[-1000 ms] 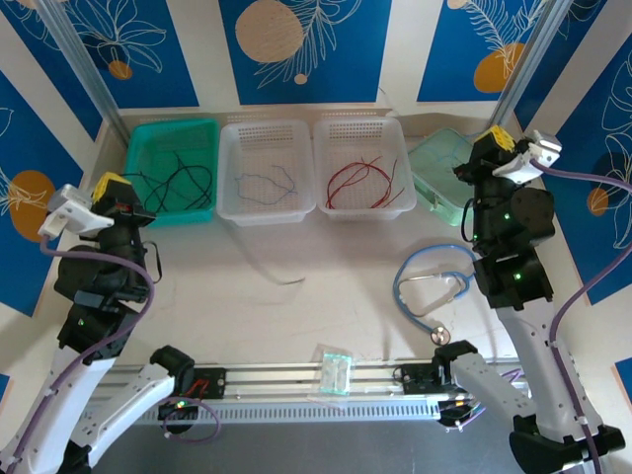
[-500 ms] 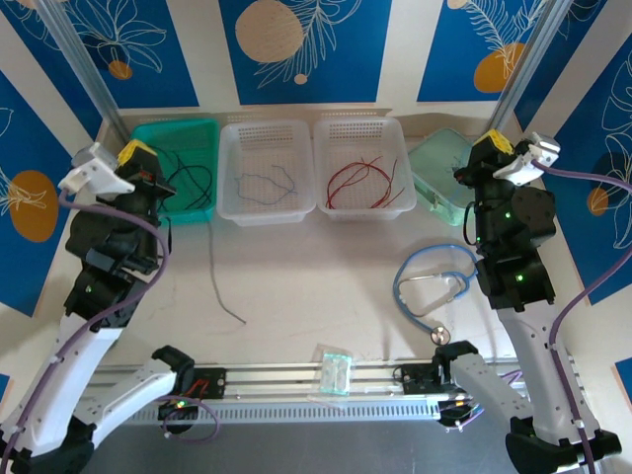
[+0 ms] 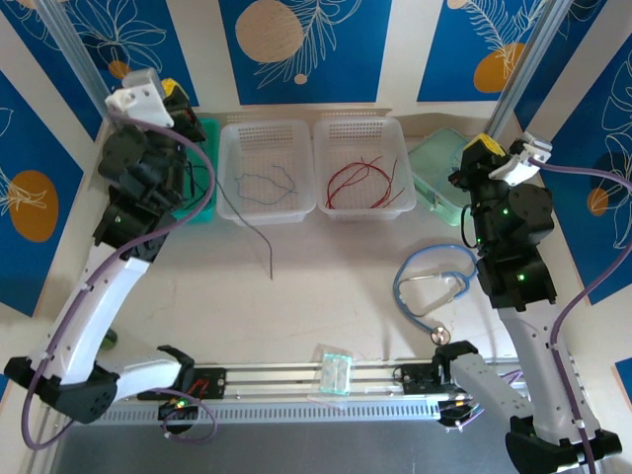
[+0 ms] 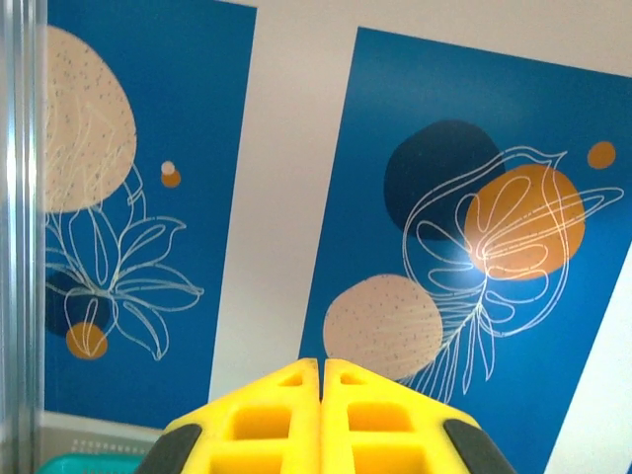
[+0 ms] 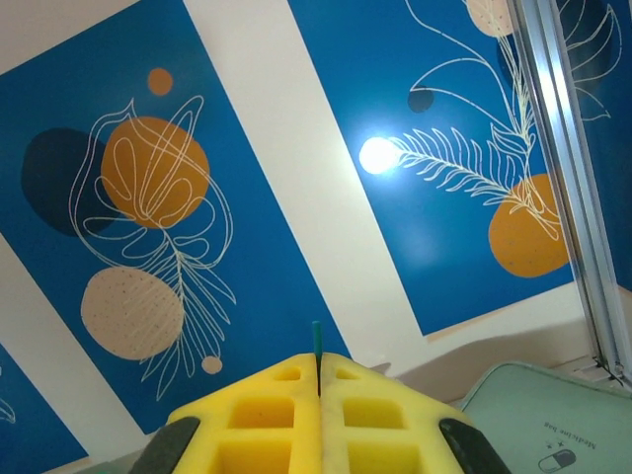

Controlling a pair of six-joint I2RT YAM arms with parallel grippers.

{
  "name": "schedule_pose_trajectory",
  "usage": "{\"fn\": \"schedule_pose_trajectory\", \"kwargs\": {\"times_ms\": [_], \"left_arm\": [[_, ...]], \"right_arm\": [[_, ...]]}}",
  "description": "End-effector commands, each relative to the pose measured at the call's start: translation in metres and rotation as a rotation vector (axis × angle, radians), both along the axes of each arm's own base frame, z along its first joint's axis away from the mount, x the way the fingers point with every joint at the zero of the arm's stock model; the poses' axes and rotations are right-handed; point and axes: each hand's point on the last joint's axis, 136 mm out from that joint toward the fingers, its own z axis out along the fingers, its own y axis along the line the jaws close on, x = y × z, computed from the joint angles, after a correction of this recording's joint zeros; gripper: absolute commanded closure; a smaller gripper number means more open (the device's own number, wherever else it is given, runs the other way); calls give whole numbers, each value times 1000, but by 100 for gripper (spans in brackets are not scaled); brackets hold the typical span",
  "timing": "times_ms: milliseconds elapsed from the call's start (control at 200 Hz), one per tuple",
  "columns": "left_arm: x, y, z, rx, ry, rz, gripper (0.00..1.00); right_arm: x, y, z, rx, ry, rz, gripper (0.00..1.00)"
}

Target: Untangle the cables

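Moved: the left arm has swung up and back since a moment ago, and the dark cable (image 3: 255,237) has trailed along, its tail now nearer the trays.
Dark cable: slanting over the table (image 3: 326,267), climbing toward the left gripper (image 3: 178,95) by the green tray (image 3: 207,209).
Left arm: stretched high, aimed at the wall, with its yellow pads (image 4: 267,420) pressed together.
Right gripper (image 3: 481,148): level and closed, a green strand (image 5: 317,341) poking from the seam.
Trays: the blue cable (image 3: 265,183) is in the middle tray (image 3: 267,130). The red cables (image 3: 360,183) are in the next tray (image 3: 357,126).
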Motion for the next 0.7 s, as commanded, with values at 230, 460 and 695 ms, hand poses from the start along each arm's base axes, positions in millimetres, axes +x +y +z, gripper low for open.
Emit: {"fn": "schedule_pose_trajectory", "kwargs": {"times_ms": [230,460,695], "left_arm": [[35,26,75,-21,-149,45,100],[58,55,121,-23,-254,115,100],[65,98,150,-78,-349,181,100]], "right_arm": [[3,7,29,-17,-40,30,100],[19,12,34,-22,-23,37,100],[27,8,48,-36,-42,-6,100]]}}
